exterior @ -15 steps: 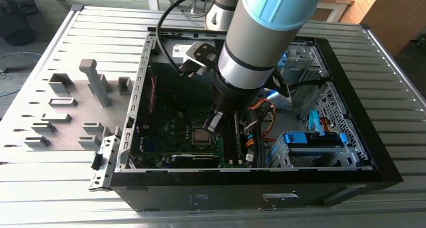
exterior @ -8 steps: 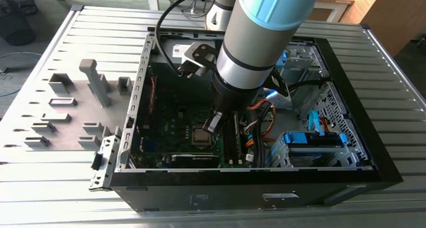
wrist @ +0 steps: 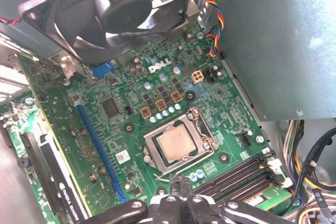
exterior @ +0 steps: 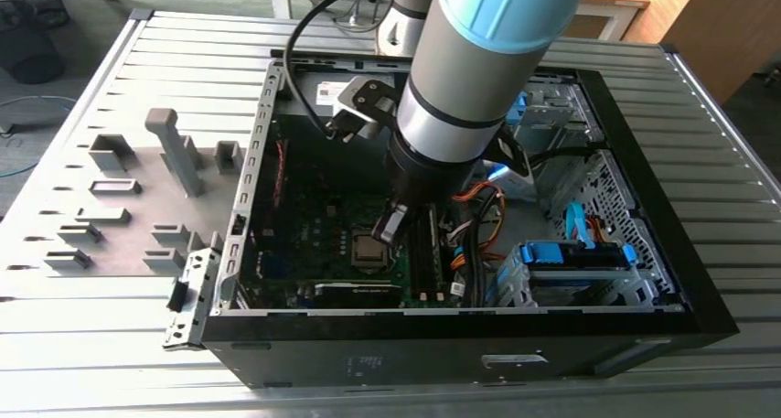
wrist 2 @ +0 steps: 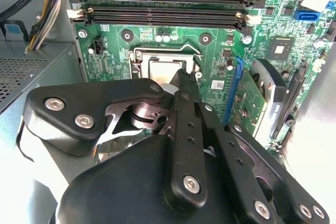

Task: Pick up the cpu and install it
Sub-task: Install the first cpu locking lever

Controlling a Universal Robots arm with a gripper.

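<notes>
The cpu [wrist: 176, 145] sits seated in the motherboard [wrist: 126, 108] socket. The gripper [wrist: 180, 182] fingers are closed together, empty, tips partly hidden.

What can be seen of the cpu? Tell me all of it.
The cpu is a small flat square chip with a plain pale metal top. It lies level inside the metal-framed socket on the green motherboard, near the memory slots. In both wrist views the gripper hangs just above the board beside the socket, holding nothing and not touching the chip.
</notes>
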